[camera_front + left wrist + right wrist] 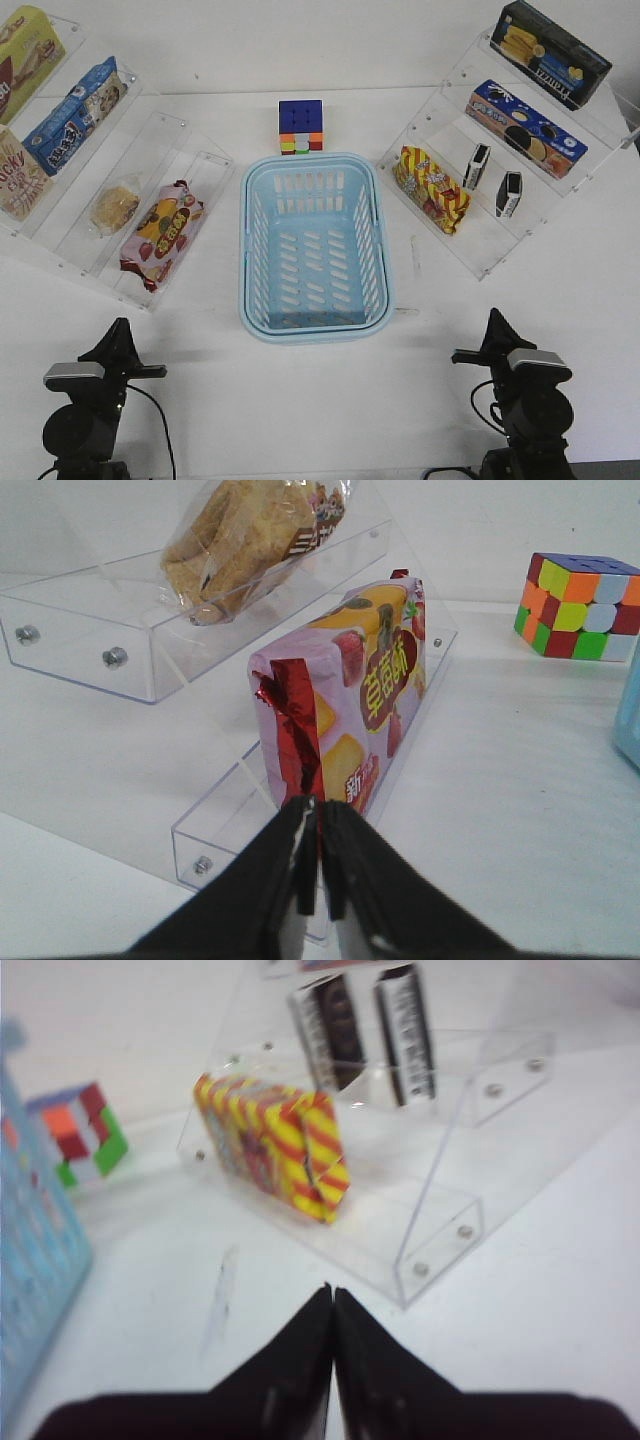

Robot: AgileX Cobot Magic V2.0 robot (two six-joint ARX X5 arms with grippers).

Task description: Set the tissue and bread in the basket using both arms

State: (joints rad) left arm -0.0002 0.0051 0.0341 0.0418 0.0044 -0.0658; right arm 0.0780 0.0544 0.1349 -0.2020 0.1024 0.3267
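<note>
Judging the bread (115, 209) soft and light left of the basket (313, 322), tissue (477, 166) stiff (both pincers closed, empty).

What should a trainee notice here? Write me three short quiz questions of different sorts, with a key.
1. True or false: the basket already holds the bread.
2. How many tissue packs stand on the right shelf?
3. What sits just behind the basket? A: puzzle cube. B: red packet. C: biscuit box.

Key: 1 false, the basket holds nothing; 2 two; 3 A.
</note>
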